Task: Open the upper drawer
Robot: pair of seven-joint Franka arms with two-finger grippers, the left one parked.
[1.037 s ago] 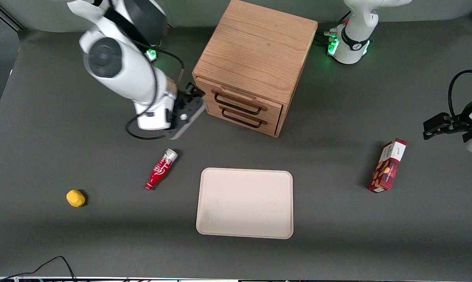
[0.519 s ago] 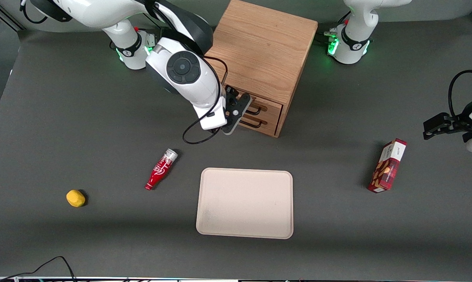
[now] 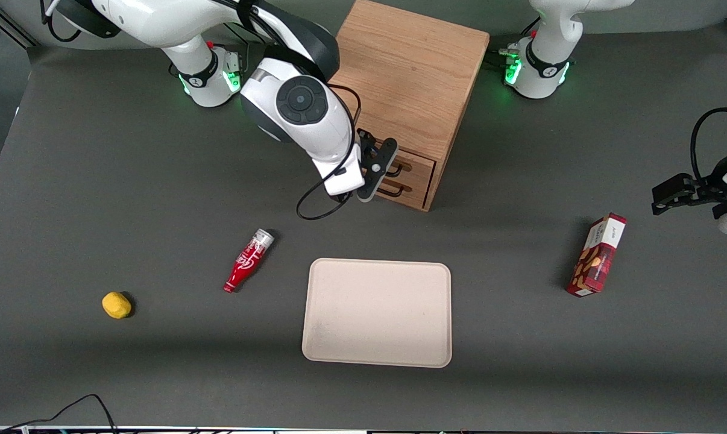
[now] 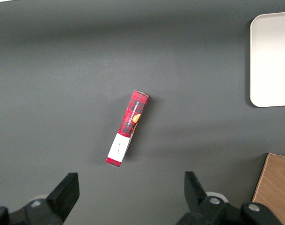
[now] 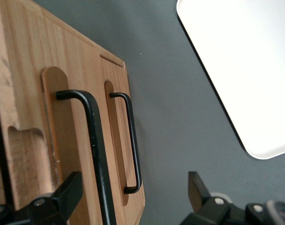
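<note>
The wooden cabinet (image 3: 399, 78) stands at the back of the table with both drawers shut. The upper drawer (image 3: 416, 161) (image 5: 30, 93) is light oak with a thin black wire handle (image 5: 94, 140). Under it is the matching bottom drawer (image 3: 413, 182) with its own handle (image 5: 131, 140). My right gripper (image 3: 380, 172) (image 5: 133, 192) hovers open just in front of the drawer fronts and hides most of both handles in the front view. In the right wrist view both handles lie between the spread fingers, and neither finger touches them.
A beige tray (image 3: 377, 312) (image 5: 240, 61) (image 4: 271, 58) lies nearer the front camera than the cabinet. A red bottle (image 3: 248, 260) and a yellow object (image 3: 116, 305) lie toward the working arm's end. A red box (image 3: 597, 254) (image 4: 127, 128) stands toward the parked arm's end.
My gripper has swung from beside the cabinet, on the working arm's end, to right in front of the drawer fronts. The drawers have not moved.
</note>
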